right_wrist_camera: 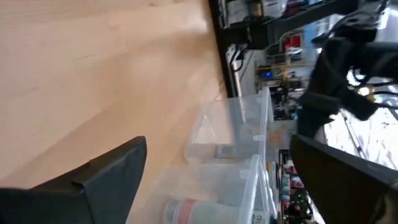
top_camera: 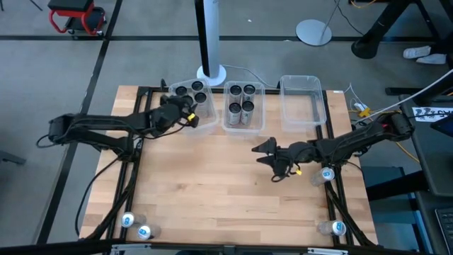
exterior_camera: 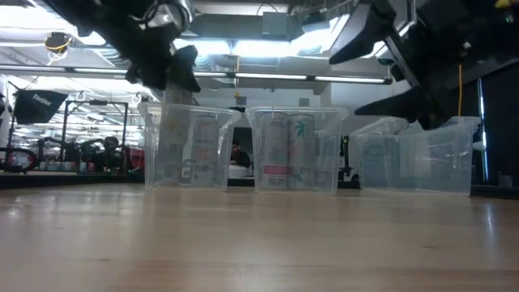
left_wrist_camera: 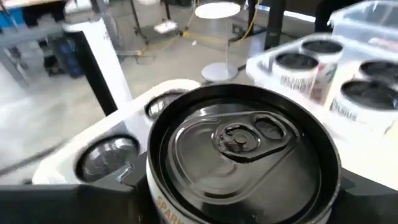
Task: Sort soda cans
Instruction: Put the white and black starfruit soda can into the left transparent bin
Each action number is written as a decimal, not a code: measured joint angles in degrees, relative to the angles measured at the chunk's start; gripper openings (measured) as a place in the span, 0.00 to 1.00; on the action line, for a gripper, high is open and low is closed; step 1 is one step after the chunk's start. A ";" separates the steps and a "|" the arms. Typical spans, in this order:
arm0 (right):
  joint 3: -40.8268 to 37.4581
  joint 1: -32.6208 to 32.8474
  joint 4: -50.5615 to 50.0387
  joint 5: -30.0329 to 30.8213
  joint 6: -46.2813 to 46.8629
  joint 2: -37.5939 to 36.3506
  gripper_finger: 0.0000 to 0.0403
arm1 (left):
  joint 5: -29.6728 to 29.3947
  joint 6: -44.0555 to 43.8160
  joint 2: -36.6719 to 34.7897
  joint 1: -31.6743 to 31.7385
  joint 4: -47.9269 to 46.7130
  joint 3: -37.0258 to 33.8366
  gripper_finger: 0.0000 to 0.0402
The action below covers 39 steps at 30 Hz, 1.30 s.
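Left gripper (top_camera: 190, 113) pinches a dark-topped can (left_wrist_camera: 244, 158) over the left bin (top_camera: 205, 113); right gripper (top_camera: 269, 152) hangs spread and empty.

The held can sits upright between the left gripper's fingers, above the left bin, which already holds dark-topped cans (top_camera: 191, 88). The middle bin (top_camera: 244, 126) holds four more cans (top_camera: 241, 101); the right bin (top_camera: 303, 117) shows none. Pale-topped cans (top_camera: 136, 227) stand at the desk (top_camera: 212, 184) corners, another (top_camera: 327, 174) beside the right arm. The right gripper's fingers are wide apart above the bare desk, touching nothing.
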 joint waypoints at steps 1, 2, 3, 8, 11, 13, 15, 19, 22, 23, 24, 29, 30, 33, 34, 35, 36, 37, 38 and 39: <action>-1.07 0.00 1.84 -0.42 -0.10 0.00 0.98 | 0.17 -0.59 0.59 0.47 -0.26 -0.28 0.60; -2.04 0.00 3.64 -0.44 -0.17 0.00 0.98 | 0.13 -0.96 1.18 1.01 -0.27 -0.59 0.60; -2.85 0.00 5.18 -0.45 -0.17 0.00 0.98 | 0.07 -1.59 1.82 1.56 0.06 -0.96 0.60; -4.56 0.00 7.93 -0.43 -0.20 0.00 0.98 | 0.23 -2.80 5.37 3.69 3.64 -2.75 0.60; -4.80 0.02 8.09 -0.45 -0.20 0.00 0.98 | 1.75 -3.92 7.61 4.38 4.24 -2.98 0.60; -5.13 0.05 8.00 -0.45 -0.20 0.00 0.98 | 1.89 -4.74 8.94 4.57 4.30 -2.98 0.60; -5.24 0.04 8.05 -0.45 -0.22 0.00 0.98 | 1.68 -5.17 9.85 5.02 4.80 -2.97 0.61; -5.24 0.04 8.05 -0.45 -0.24 0.00 0.98 | 1.14 -4.96 11.22 5.99 5.07 -2.77 0.67; -5.24 0.04 7.44 -0.45 -0.39 0.00 0.98 | 1.16 -4.87 11.62 6.58 5.21 -2.74 0.70; -5.26 0.02 7.46 -0.45 -0.44 0.02 0.98 | 0.79 -4.82 11.72 6.63 5.11 -2.74 0.71; -5.26 0.00 7.50 -0.45 -0.46 0.02 0.98 | 0.80 -4.73 11.74 6.67 5.18 -2.72 0.71; -5.25 0.00 7.54 -0.45 -1.60 0.02 0.98 | 1.07 -3.83 11.78 6.64 6.17 -2.85 0.72; -5.25 0.00 7.54 -0.45 -1.60 0.02 0.98 | 1.22 -3.70 11.78 6.64 6.36 -2.85 0.72; -5.24 0.02 7.52 -0.45 -1.60 0.02 0.98 | 1.70 -3.08 11.78 6.52 6.62 -2.66 0.72; -5.24 0.02 7.48 -0.45 -1.60 0.02 0.98 | 2.12 -2.94 11.55 6.35 6.45 -2.45 0.72; -5.25 0.02 7.39 -0.46 -1.60 0.02 0.98 | 2.35 -2.43 11.32 6.11 6.22 -2.19 0.73; -5.24 0.00 7.29 -0.45 -1.60 0.02 0.98 | 2.40 -1.63 10.89 5.74 6.02 -1.79 0.73; -5.24 0.00 7.15 -0.45 -1.60 0.02 0.98 | 2.43 -0.54 10.19 5.42 5.78 -1.32 0.73; -5.24 0.00 7.03 -0.47 -1.61 0.02 0.98 | 2.39 0.31 9.30 5.07 5.32 -0.65 0.73; -5.24 0.00 7.05 -0.46 -1.60 0.02 0.98 | 2.39 1.42 8.21 4.79 4.54 0.03 0.73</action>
